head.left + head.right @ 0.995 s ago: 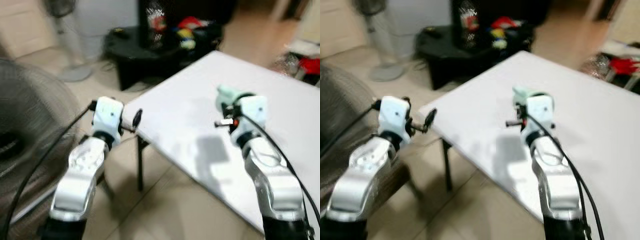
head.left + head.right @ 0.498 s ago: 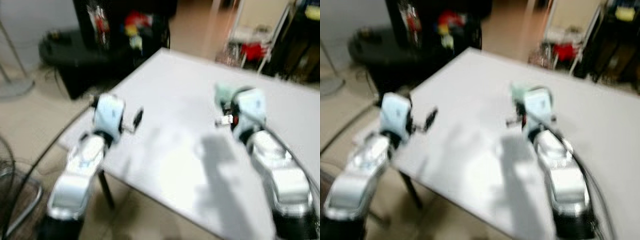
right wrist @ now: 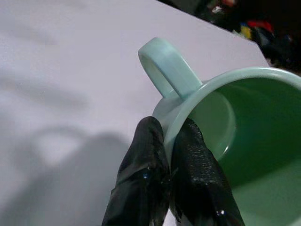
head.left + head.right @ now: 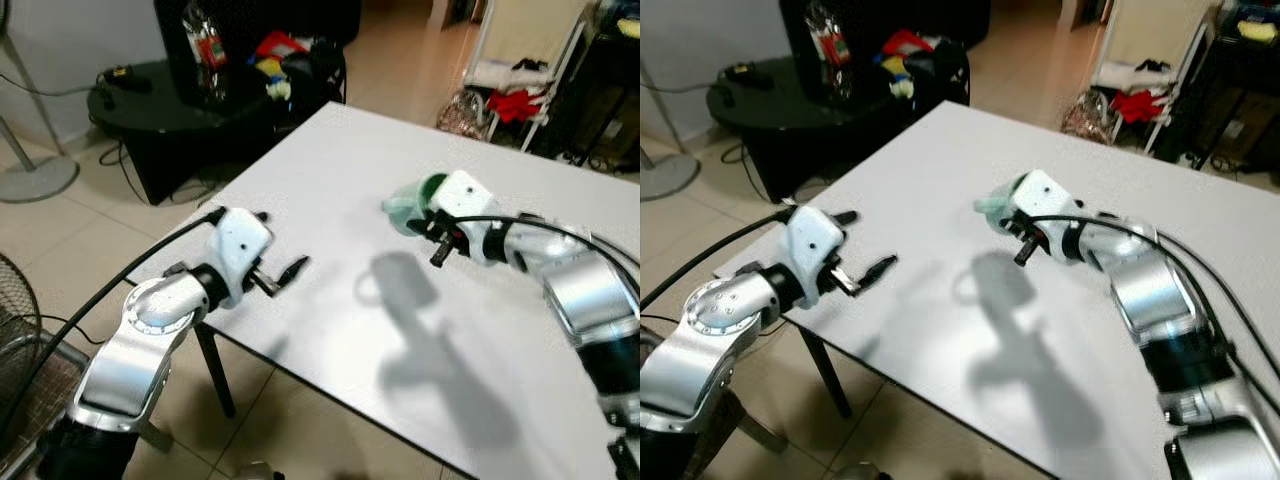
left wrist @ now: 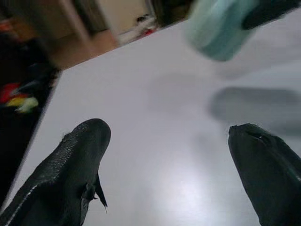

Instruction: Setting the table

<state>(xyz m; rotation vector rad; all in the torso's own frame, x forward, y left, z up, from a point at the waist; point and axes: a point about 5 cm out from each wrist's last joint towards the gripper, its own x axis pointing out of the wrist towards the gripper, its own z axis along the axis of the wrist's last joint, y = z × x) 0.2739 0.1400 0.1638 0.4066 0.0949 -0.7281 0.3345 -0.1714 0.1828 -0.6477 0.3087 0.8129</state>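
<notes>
We've got the right gripper [image 3: 164,141] w/ jaws pinching only the mug [image 3: 225,127] rim above the tabletop [image 4: 330,170], left gripper [image 5: 169,160] released, so a tilt could drop it.

We stand at the near corner of the table [image 4: 330,170], both arms reaching over it. Our left gripper [image 4: 290,270] hangs above the near-left edge, its fingers [image 5: 77,160] spread apart. Our right gripper [image 3: 171,157] is further in and to the right, above the tabletop, pinching the rim of the mug [image 4: 408,205] beside its handle [image 3: 165,66], one finger inside and one outside. Behind the table to the left sits a low stand [image 4: 160,95] carrying clutter; behind to the right stands a rack [image 4: 520,70].
</notes>
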